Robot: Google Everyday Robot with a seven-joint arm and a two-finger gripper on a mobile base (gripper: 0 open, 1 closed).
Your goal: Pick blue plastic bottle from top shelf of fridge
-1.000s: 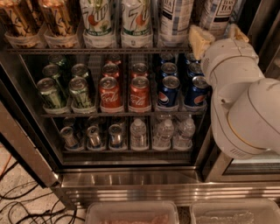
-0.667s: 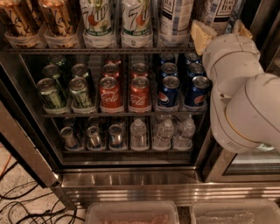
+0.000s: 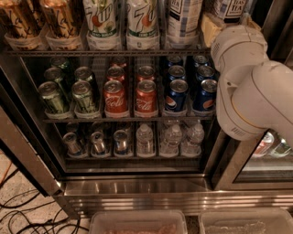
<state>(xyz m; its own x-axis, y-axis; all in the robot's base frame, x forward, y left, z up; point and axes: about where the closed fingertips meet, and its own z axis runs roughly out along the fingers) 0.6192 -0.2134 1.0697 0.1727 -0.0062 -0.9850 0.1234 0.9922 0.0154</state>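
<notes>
Down into the fridge [image 3: 137,192]: steel sill along the bottom, dark frame inside, three wire racks of drinks.

On the top shelf [image 3: 114,53], behind its thin front rail, from the left: two amber bottles [image 3: 59,20], two white-and-green 7up bottles [image 3: 103,23], then the blue plastic bottle [image 3: 183,20]. Upright in a clear tray, with a checked blue-and-white label and a black text panel facing out; upper part cut off at the top edge. Further right, a tea bottle [image 3: 227,8], largely hidden.

Hand [image 3: 211,28] up at the right end of the top shelf, a tan part of it showing just beside the blue plastic bottle's right side. Touching or apart: cannot tell. Part open; holding or empty: cannot tell, most of it being hidden behind the bulky white arm [image 3: 256,91]. Arm across the right end of the top and middle racks.

Middle rack: green cans [image 3: 84,93] on the left, red cola cans [image 3: 115,98] in the centre, blue cola cans [image 3: 176,96] on the right. Lowest rack: silver cans [image 3: 98,141] on the left, small water bottles [image 3: 171,139] on the right.

Below the sill, two clear plastic tubs [image 3: 137,224] side by side. Black cables [image 3: 27,215] loose on the floor at the lower left.
</notes>
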